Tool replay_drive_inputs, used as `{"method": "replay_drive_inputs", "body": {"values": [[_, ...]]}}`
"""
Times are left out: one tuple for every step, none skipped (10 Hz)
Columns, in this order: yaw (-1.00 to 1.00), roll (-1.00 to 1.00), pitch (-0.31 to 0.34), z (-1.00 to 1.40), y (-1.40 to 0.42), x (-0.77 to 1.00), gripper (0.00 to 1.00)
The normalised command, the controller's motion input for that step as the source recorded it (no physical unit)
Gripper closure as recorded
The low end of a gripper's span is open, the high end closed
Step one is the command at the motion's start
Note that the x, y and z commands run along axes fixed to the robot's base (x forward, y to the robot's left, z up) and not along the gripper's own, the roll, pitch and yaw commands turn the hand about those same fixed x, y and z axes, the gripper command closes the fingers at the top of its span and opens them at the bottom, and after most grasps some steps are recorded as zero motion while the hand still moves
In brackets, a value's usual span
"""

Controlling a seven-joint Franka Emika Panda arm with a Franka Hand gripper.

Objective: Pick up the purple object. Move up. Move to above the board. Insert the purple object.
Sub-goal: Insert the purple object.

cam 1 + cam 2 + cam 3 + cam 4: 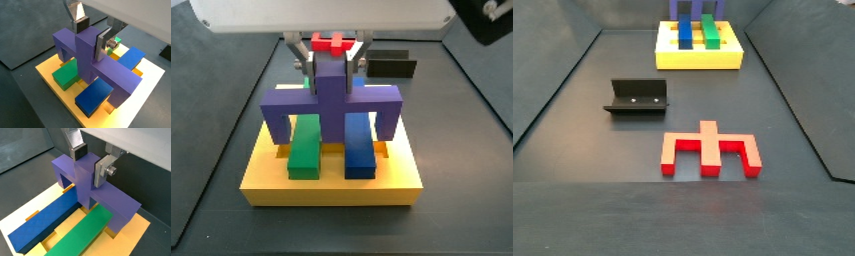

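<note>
The purple object [100, 70] is held upright above the yellow board [47, 69], and its three legs hang over the board's slots. It also shows in a wrist view [107, 198] and in both side views [331, 100] [694, 8]. My gripper [91, 42] is directly above the board [331, 190], with a finger on each side of the raised central post. It is shut on the post, as a wrist view [89, 170] and a side view [331, 68] also show. A green bar [305, 150] and a blue bar [360, 150] lie on the board under the crossbar.
A red notched piece [711, 152] lies on the dark floor, well away from the board [700, 60]. The black fixture [637, 97] stands between them, off to one side. Dark walls ring the floor.
</note>
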Motion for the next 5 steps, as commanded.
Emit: {"method": "replay_drive_inputs", "body": {"values": [[0.02, 0.08, -0.003, -0.01, -0.01, 0.00, 1.00], [0.02, 0.12, -0.017, -0.20, -0.02, 0.00, 1.00], [0.00, 0.13, -0.031, -0.34, -0.04, 0.00, 1.00], [0.00, 0.13, -0.024, -0.29, -0.10, -0.03, 1.00], [0.00, 0.10, -0.006, -0.21, -0.20, 0.01, 1.00]]}}
